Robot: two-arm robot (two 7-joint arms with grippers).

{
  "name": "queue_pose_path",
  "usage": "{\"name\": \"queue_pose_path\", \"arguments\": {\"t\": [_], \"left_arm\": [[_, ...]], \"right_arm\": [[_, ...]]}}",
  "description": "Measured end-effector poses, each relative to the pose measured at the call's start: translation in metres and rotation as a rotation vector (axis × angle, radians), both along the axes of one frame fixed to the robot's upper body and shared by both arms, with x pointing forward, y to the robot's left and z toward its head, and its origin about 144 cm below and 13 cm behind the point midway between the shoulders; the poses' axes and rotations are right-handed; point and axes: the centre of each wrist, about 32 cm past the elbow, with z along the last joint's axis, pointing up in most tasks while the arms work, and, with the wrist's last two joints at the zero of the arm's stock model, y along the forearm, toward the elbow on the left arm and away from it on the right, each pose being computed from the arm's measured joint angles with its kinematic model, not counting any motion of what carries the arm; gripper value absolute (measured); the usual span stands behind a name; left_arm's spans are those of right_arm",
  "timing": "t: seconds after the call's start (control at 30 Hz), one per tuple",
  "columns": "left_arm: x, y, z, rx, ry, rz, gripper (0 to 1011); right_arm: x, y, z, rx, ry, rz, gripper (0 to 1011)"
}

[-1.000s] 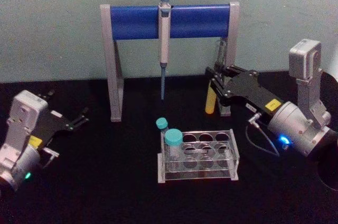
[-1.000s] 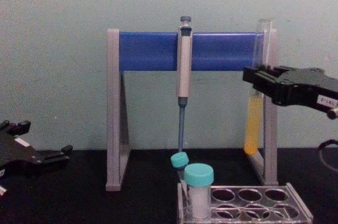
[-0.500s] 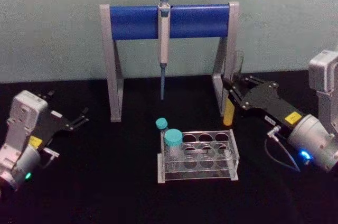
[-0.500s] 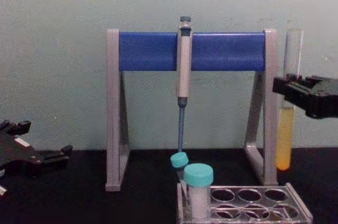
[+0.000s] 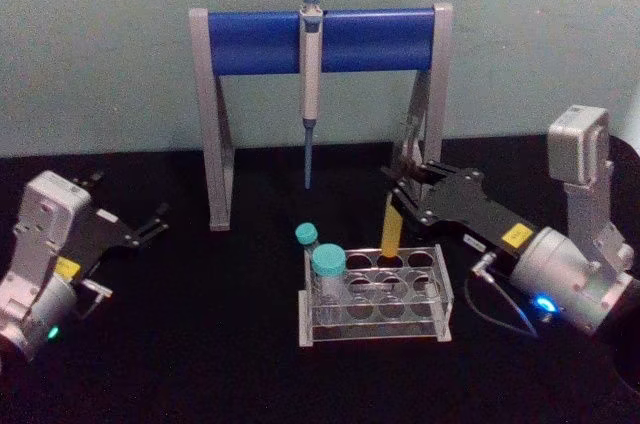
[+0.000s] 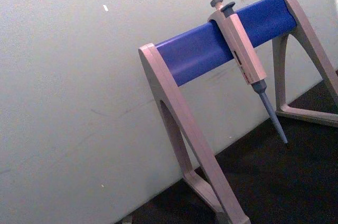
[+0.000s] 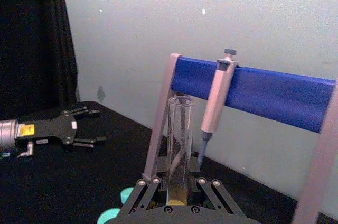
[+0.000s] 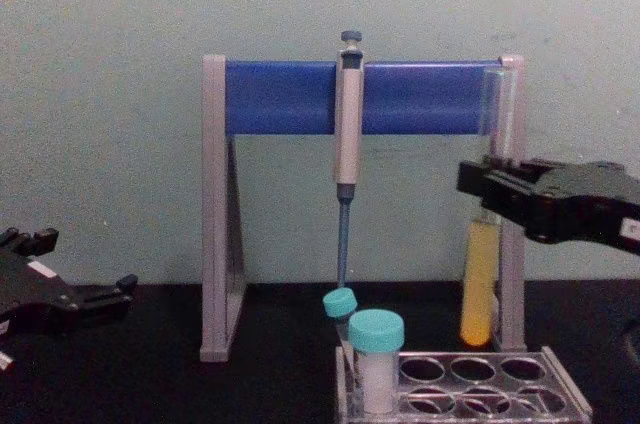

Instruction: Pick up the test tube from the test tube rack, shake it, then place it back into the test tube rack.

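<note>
Right gripper (image 5: 402, 192) clamps the long clear glass tube of yellow liquid (image 5: 390, 231), clear plastic rack (image 5: 443, 294) just below it; left gripper (image 5: 155, 222) sits open.

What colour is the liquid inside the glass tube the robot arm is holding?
Yellow-orange, filling the lower part of the test tube. The chest view shows it best.

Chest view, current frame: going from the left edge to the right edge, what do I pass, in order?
left gripper, open → pipette stand (its left leg) → pipette hanging from the blue bar → test tube, held upright by the right gripper, whose body runs on to the right edge.
</note>
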Motion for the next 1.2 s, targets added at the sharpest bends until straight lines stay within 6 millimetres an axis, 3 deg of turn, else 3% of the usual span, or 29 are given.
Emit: {"name": "queue_pose_path", "arguments": {"t": [0.53,1.2], "left_arm": [[0.0,0.0,0.0,0.0,0.0,0.0,1010],[0.0,0.0,0.0,0.0,0.0,0.0,1010]], "right_arm": [[0.03,0.011,-0.004,0.034,-0.023,-0.001,229],[0.027,-0.001,0.0,0.029,-0.041,-0.064,229]]}}
